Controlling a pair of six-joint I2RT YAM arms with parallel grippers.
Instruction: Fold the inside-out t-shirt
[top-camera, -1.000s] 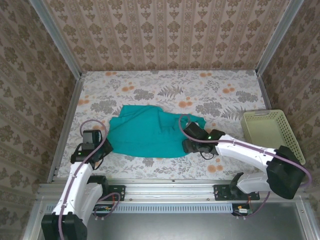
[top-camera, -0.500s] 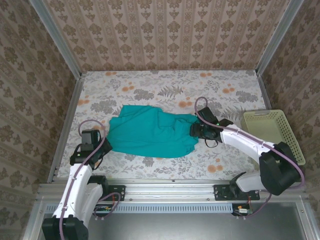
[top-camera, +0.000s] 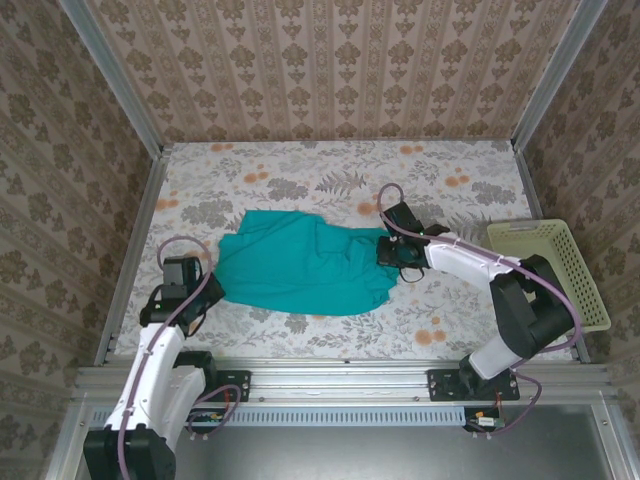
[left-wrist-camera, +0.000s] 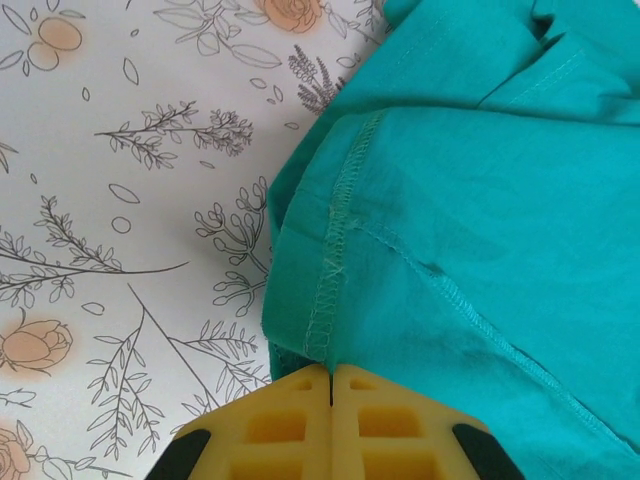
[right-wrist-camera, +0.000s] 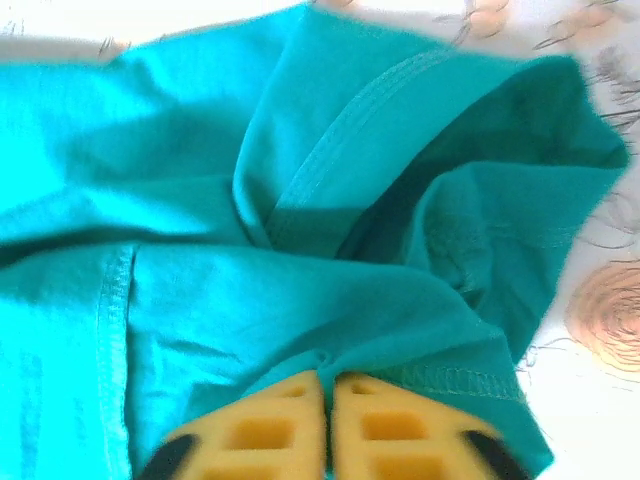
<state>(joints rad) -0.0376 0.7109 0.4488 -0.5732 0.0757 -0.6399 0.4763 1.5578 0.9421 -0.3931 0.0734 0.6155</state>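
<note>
Now my left gripper (left-wrist-camera: 330, 372) and right gripper (right-wrist-camera: 328, 380) each pinch an opposite edge of the teal inside-out t-shirt (top-camera: 300, 265), jaws pressed together.

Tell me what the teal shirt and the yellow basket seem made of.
The teal-green crumpled t-shirt: soft matte knit cloth, likely cotton; stitched hems and limp folds show. The pale yellow rectangular basket: apparently rigid moulded plastic, with slotted walls.

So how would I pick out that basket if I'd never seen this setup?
Look at the flower-patterned table, then along its right edge. The basket sits there, apart from the teal t-shirt in the middle. It is pale yellow, rigid and open-topped; the shirt is crumpled cloth.
</note>
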